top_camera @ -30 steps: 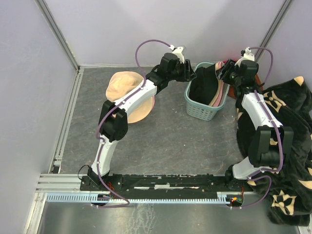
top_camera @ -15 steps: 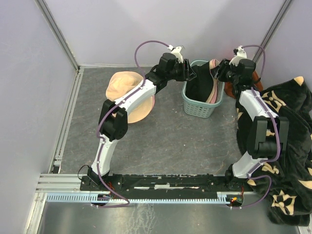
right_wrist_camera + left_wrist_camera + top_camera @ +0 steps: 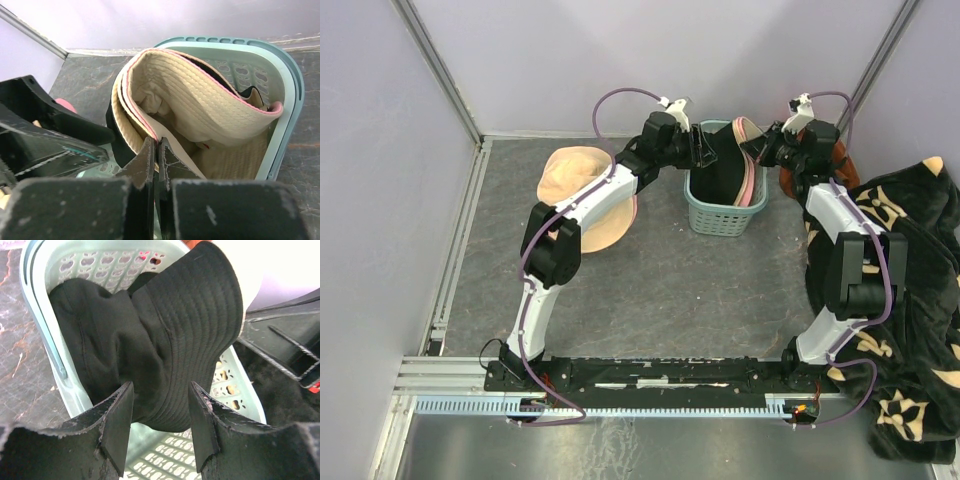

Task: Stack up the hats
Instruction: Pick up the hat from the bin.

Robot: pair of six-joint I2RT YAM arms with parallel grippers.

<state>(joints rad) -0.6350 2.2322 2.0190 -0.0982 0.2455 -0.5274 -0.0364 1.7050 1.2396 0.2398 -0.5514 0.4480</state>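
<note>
Teal plastic, the basket (image 3: 720,214) sits at 1 o'clock on the bench (image 3: 660,290), packed with hats standing on edge. A black hat (image 3: 165,340) is on its 9 o'clock side and a beige hat (image 3: 200,100) with pink trim on its 3 o'clock side. The left tool (image 3: 160,402) hangs part-wide, fingers either side of the black brim, gripping nothing. The right tool (image 3: 155,150) is pinched tight at the beige hat's pink edge; I cannot tell whether cloth is caught between the tips.

A grip on trim alone would likely slip on the lift. The hats are wedged together, so pulling one may drag its neighbours out or tip the light basket. Both wrists crowd the same rim and could knock each other.

The stack (image 3: 575,185), tan on pink, lies at 10 o'clock, with the left forearm crossing its edge and in the way of a drop there. A blanket (image 3: 920,260) is heaped at 3 o'clock against the right arm.
</note>
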